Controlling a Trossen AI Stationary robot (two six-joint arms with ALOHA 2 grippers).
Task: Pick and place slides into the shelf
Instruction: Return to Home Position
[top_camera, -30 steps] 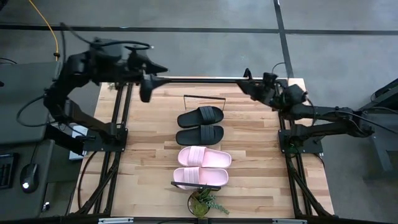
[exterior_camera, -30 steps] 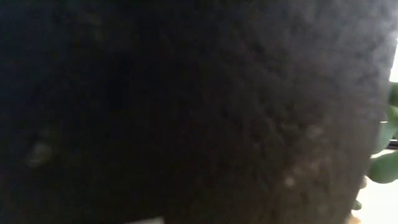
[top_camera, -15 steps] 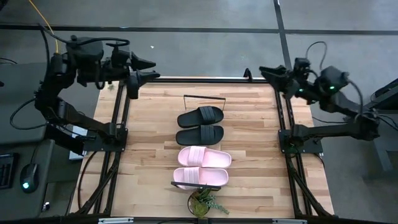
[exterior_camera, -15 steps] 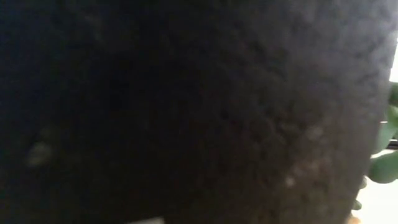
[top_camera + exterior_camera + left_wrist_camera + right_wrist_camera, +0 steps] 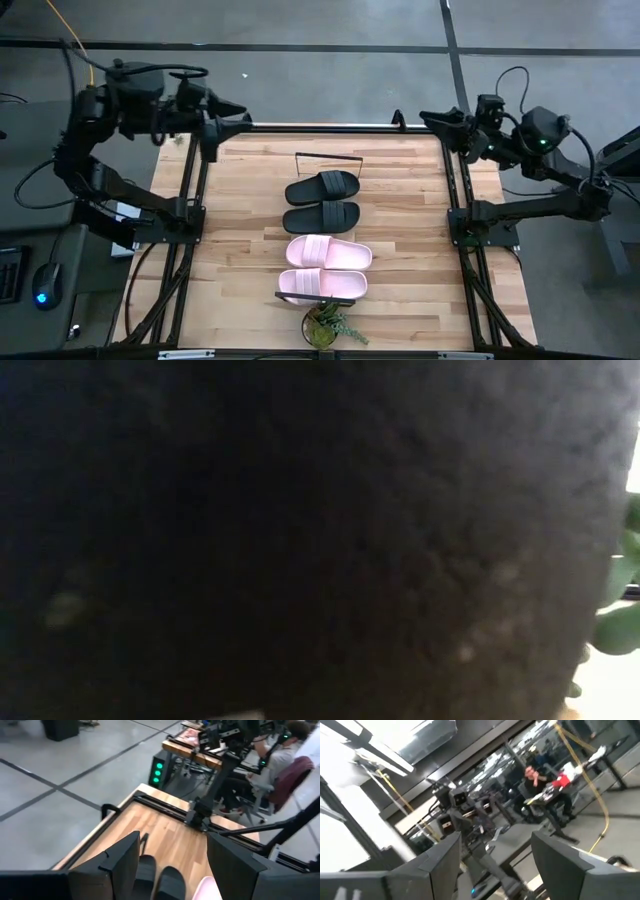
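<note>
In the high view the four slides lie in a row down the middle of the table, soles down. The black pair (image 5: pixel 321 200) is farther and the pale pink pair (image 5: pixel 326 268) nearer. They sit between the shelf's thin black end bars, the far one (image 5: pixel 330 157) and the near one (image 5: pixel 316 298). Its plank blends with the tabletop. My left gripper (image 5: pixel 225 125) hangs open over the table's far left corner. My right gripper (image 5: pixel 437 122) hangs open over the far right corner. The left wrist view shows the black slides (image 5: pixel 152 880) between the open fingers of my left gripper (image 5: pixel 172 845).
A small potted plant (image 5: pixel 330 326) stands at the near edge, just before the pink pair. A dark surface fills the low view, with green leaves (image 5: pixel 622 610) at its side. Arm frames run along both table sides. People sit at desks beyond the table (image 5: pixel 280 750).
Both grippers have drawn back from the middle of the far edge. The left one went toward the table's left, the right one toward the table's right. The right arm has pulled in toward its base. The slides have not moved.
</note>
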